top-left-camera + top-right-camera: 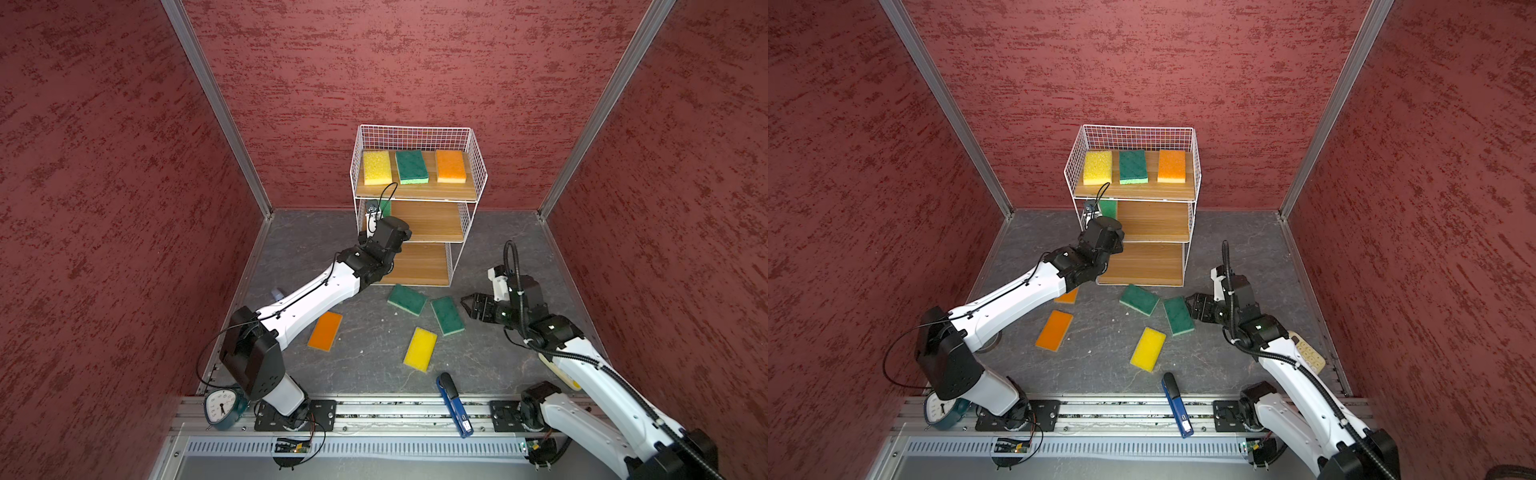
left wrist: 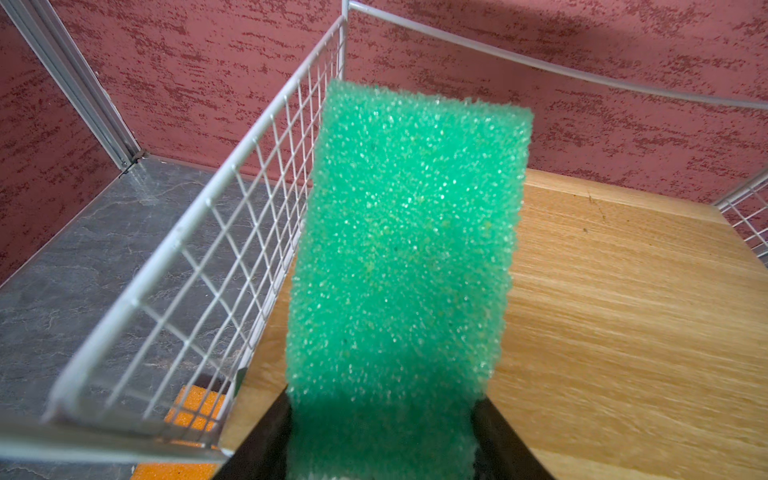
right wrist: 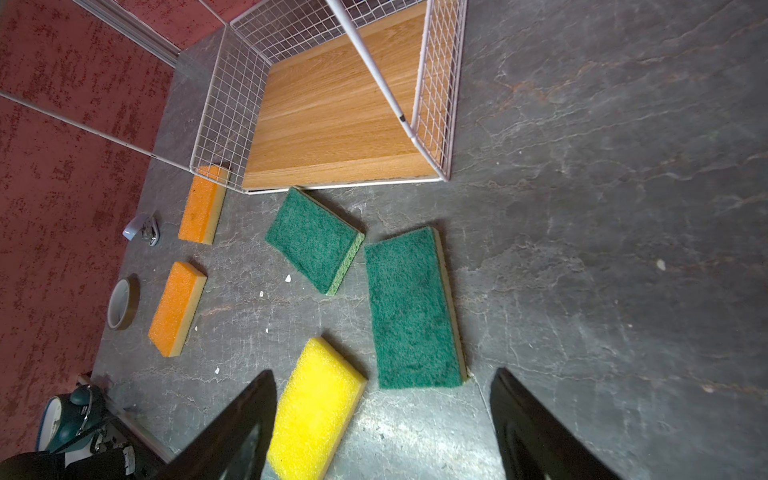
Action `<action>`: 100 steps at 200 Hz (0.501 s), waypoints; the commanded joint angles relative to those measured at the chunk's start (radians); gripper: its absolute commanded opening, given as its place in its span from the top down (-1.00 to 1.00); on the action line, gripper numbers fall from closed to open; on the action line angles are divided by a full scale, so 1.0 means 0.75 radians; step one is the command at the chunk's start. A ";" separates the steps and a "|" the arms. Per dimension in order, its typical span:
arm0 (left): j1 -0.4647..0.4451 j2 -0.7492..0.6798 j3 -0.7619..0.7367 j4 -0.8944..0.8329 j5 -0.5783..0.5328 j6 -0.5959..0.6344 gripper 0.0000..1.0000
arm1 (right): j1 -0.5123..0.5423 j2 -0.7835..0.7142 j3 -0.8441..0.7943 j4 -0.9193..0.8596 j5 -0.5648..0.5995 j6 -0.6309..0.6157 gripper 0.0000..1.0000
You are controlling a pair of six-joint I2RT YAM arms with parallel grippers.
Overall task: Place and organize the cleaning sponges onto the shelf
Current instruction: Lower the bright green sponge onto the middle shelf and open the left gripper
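The shelf point(image 1: 415, 193) stands at the back wall. Its top board carries a yellow point(image 1: 377, 167), a dark green point(image 1: 411, 166) and an orange sponge point(image 1: 451, 165). My left gripper point(image 2: 382, 403) reaches into the left end of the middle tier, shut on a green sponge point(image 2: 407, 232) held above the board. On the floor lie two green sponges point(image 1: 407, 299) point(image 1: 447, 315), a yellow one point(image 1: 420, 348) and two orange ones point(image 3: 176, 309) point(image 3: 201, 203). My right gripper point(image 1: 467, 305) hovers open and empty beside the right green sponge.
A teal alarm clock point(image 1: 220, 409) and a blue stapler point(image 1: 454, 403) sit at the front rail. A tape roll point(image 3: 122, 297) and a small clip point(image 3: 143, 228) lie near the left wall. A cream tray-like object point(image 1: 1308, 355) lies under the right arm.
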 commanded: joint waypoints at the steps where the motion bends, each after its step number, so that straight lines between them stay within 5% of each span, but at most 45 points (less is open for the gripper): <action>1: 0.019 0.034 0.027 -0.022 0.016 -0.021 -0.17 | -0.004 0.002 0.032 0.047 -0.014 0.014 -0.62; 100: 0.026 0.030 0.034 -0.087 0.037 -0.057 -0.54 | -0.003 0.041 0.054 0.066 -0.019 0.022 -0.62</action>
